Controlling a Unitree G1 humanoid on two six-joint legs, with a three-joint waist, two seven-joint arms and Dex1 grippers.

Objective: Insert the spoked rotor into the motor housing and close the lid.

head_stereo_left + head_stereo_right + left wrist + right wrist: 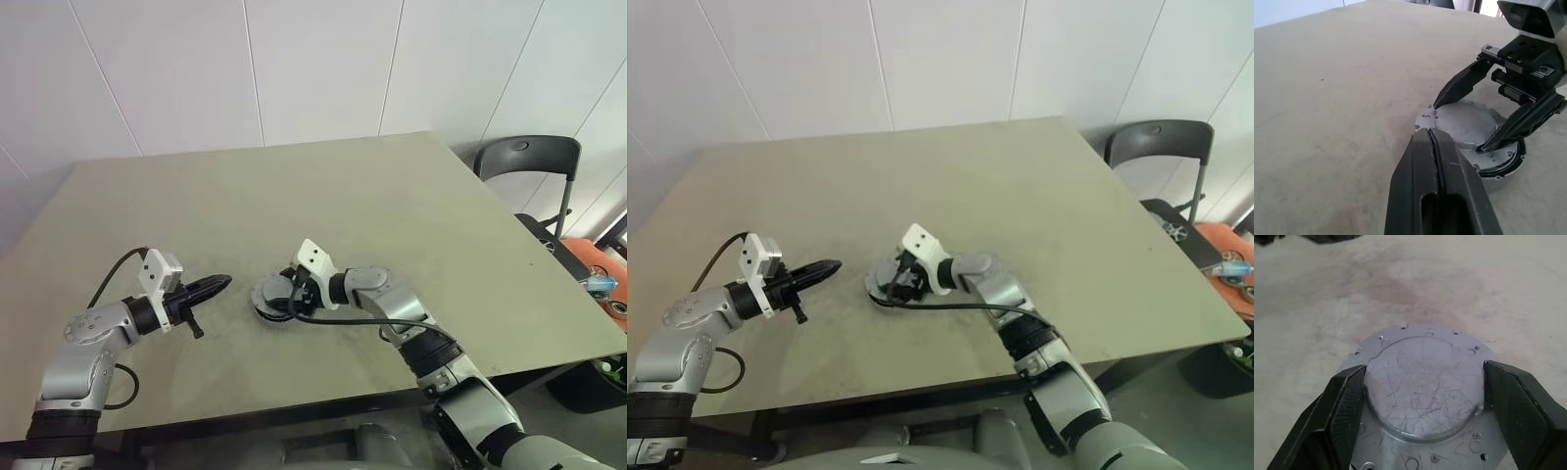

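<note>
The grey lid (1422, 396) lies flat on top of the motor housing, whose dark rim (1511, 157) shows under it, near the table's front middle. My right gripper (1423, 371) reaches across from the right and straddles the lid (266, 291). Its two fingers press against opposite sides of the lid's raised round centre. The spoked rotor is hidden. My left gripper (220, 284) hovers a short way to the left of the stack, pointing at it. It is shut with nothing in it.
The beige table (323, 186) stretches bare behind the stack. A black chair (529, 157) stands past the table's right edge. Orange clutter (598, 269) lies below it on the right. A black cable (343, 318) runs along my right forearm.
</note>
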